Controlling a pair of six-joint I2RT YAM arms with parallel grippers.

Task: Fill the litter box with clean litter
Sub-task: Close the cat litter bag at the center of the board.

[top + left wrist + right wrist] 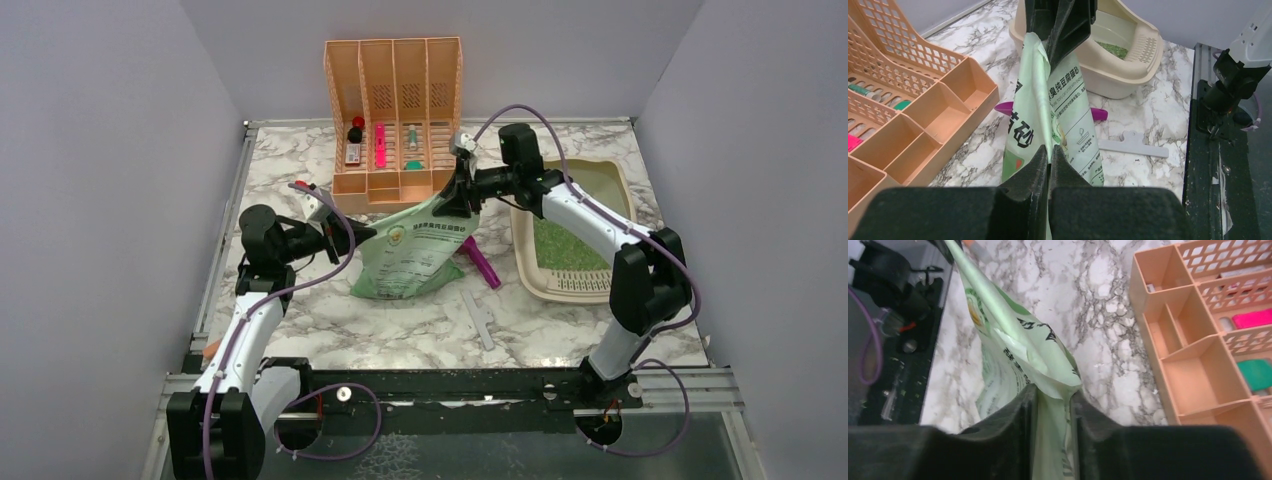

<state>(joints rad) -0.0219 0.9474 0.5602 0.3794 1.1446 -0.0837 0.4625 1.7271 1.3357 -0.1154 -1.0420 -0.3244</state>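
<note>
- Two grips, one bag [410, 255]: left gripper [1049, 155] clamped shut on one corner, right gripper [1052, 390] pinching the opposite top fold, green film taut in between.
- Box [575, 288] off to the bag's right, near but apart; thin green litter [565, 250] already across part of its floor, probably short of full.
- Judged step: stretching and regripping the bag's top edge.
- Once regripped, raise both ends together, no twisting. Watch the left pinch, the shallower-looking of the two.
- Cannot tell from here which end is open, so check before tipping.
- Bring the pouring end over the box's near rim, then lift the other end slowly.
- Tight at the back: organizer [395, 120] just behind the bag, right gripper close to its front trays. Swing toward the near side, not back.
- Purple tool [482, 265] just beside the bag's right edge, grey clip [478, 320] nearer the bases, both along the route. Clear them by height.
- Bare marble [400, 330] in front of the bag: best room for the sweep.
</note>
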